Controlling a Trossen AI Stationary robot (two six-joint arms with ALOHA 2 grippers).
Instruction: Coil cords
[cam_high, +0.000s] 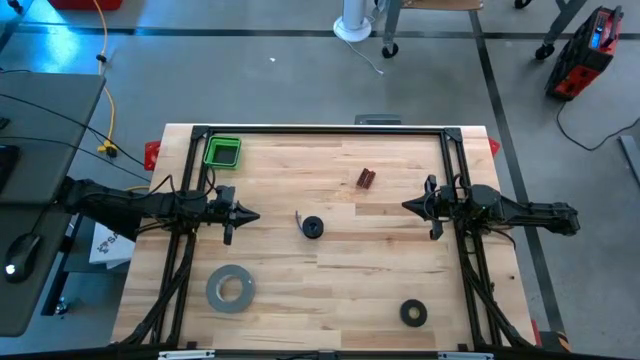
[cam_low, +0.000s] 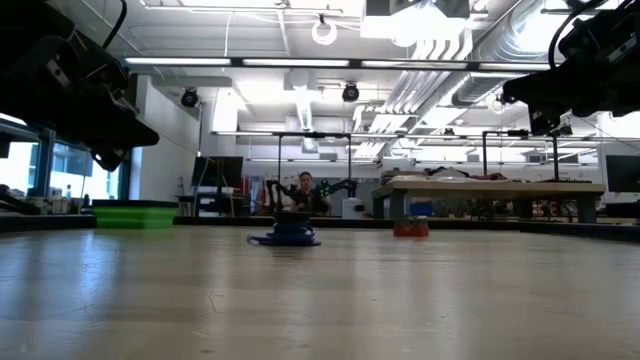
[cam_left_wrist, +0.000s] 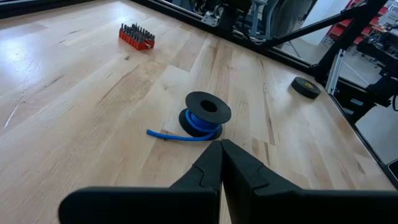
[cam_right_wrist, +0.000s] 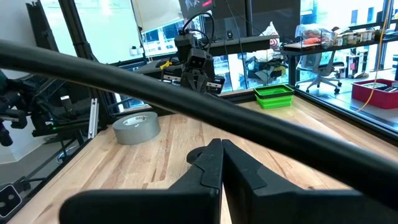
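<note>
The blue cord (cam_left_wrist: 198, 126) is wound on a small black spool (cam_high: 313, 227) that stands on its lower flange mid-table. A short loose end of the cord (cam_left_wrist: 163, 134) lies on the wood beside it. The spool also shows in the low view (cam_low: 288, 232). My left gripper (cam_high: 256, 216) is shut and empty, above the table to the spool's left; its fingertips show in the left wrist view (cam_left_wrist: 221, 147). My right gripper (cam_high: 405, 206) is shut and empty, above the table to the spool's right; it shows in the right wrist view (cam_right_wrist: 221, 147).
A green tray (cam_high: 222, 151) sits at the far left. A red bit holder (cam_high: 366, 179) lies beyond the spool. A grey tape roll (cam_high: 230, 288) lies near left and a small black tape ring (cam_high: 413, 313) near right. A black frame (cam_high: 320, 131) borders the table.
</note>
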